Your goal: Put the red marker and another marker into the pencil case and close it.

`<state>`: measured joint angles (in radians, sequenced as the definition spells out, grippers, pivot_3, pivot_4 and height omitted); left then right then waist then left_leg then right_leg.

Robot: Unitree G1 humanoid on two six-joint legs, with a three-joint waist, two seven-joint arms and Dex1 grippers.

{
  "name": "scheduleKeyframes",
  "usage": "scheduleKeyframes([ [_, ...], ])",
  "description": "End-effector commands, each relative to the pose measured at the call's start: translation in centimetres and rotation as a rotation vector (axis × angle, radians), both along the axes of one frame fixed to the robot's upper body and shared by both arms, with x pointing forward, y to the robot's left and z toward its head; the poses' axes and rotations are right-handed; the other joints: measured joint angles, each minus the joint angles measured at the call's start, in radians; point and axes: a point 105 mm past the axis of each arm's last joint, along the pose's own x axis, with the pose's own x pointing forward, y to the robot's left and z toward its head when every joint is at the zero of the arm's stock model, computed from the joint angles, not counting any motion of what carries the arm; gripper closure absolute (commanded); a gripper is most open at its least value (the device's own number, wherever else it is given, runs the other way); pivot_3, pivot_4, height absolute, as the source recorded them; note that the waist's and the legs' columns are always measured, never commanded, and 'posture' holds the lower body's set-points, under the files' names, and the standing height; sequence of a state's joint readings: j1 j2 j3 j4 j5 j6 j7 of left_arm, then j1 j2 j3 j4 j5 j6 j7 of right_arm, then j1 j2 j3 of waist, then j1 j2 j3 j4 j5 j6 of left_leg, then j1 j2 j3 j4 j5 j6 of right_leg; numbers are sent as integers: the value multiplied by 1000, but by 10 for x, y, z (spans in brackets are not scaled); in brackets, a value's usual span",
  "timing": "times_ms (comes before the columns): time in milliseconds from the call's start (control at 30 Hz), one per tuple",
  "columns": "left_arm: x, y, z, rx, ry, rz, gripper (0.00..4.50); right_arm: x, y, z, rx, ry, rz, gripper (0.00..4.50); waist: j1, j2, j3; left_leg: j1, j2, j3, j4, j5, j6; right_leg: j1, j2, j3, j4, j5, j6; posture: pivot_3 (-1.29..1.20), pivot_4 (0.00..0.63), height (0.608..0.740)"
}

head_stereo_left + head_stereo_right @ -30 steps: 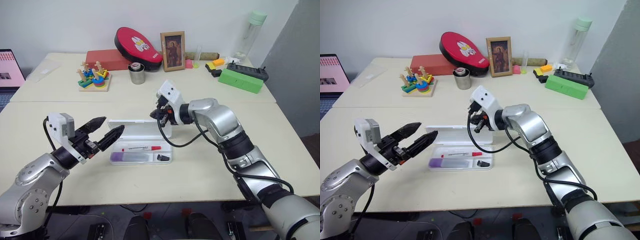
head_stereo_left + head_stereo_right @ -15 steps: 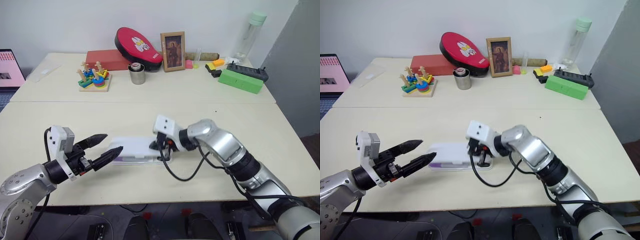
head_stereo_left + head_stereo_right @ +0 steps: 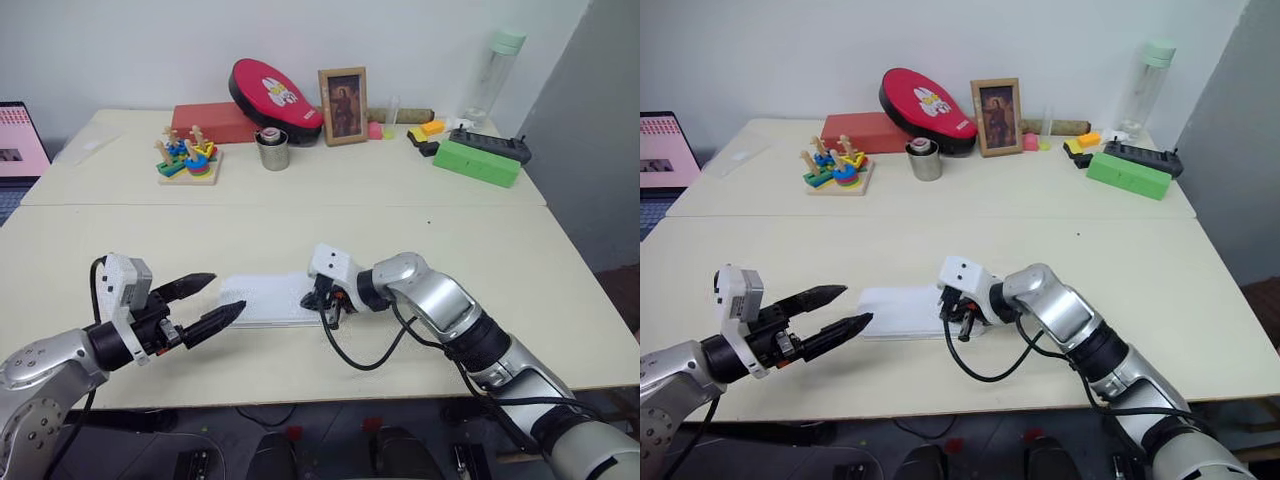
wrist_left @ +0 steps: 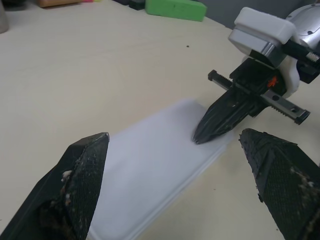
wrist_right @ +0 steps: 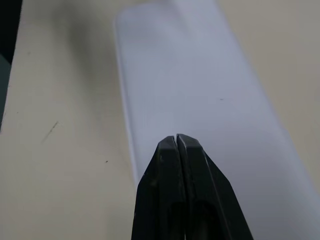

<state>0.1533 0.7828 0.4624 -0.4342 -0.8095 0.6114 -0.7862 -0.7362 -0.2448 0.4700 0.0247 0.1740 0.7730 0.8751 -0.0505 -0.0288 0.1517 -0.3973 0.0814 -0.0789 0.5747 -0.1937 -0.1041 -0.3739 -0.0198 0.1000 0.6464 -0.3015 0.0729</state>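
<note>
Your right gripper (image 4: 202, 137), fingers pinched together on nothing, now presses its tip on the lid of the pencil case (image 3: 268, 298), which was standing open a second ago and now lies flat at table centre. Both markers look shut inside, so you're nearly done. Your left gripper (image 3: 214, 302) waits spread at the case's nine o'clock.

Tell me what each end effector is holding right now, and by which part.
Nothing. The left end effector is open in air; the right end effector, shut, presses its tips on the pencil case lid.

Both markers hidden inside shut pencil case (image 3: 262, 299)
</note>
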Motion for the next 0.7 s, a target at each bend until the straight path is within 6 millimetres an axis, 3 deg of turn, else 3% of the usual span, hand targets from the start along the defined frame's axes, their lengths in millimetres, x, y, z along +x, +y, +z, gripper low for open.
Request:
scheduleKeyframes([
  [33, 20, 18, 5, -7, -59, 156, 0, 16, -17, 53, 268, -116, -88, 4477, 1, 0, 0, -1, 0, 0, 0, 0, 0, 0, 0, 0, -1, 0, 0, 0, 150, 740],
  [100, 34, 42, -2, 60, -82, 305, 0, 26, -41, 72, 368, -165, -189, 4477, 9, 0, 0, -2, -1, 0, -1, 0, 0, 1, 0, 0, -1, 0, 0, 0, 150, 740],
  [200, 41, 61, -8, 98, -98, 397, 0, 34, -65, 79, 400, -196, -280, 4043, 11, 0, 0, -3, -1, 0, -2, 0, 0, 2, 0, 0, 0, 0, 0, 0, 150, 740],
  [400, 50, 87, -14, 139, -118, 500, 0, 43, -120, 60, 348, -166, -447, 2577, 18, -1, -1, -3, -1, 0, -3, -1, 0, 2, 0, 0, -1, 0, -1, 0, 150, 740],
  [700, 54, 104, -18, 181, -118, 538, 0, 35, -150, 48, 306, -172, -541, 516, 17, -2, -2, -3, 0, 0, -2, 0, 0, 2, 0, 0, -1, 0, -1, 0, 150, 740],
])
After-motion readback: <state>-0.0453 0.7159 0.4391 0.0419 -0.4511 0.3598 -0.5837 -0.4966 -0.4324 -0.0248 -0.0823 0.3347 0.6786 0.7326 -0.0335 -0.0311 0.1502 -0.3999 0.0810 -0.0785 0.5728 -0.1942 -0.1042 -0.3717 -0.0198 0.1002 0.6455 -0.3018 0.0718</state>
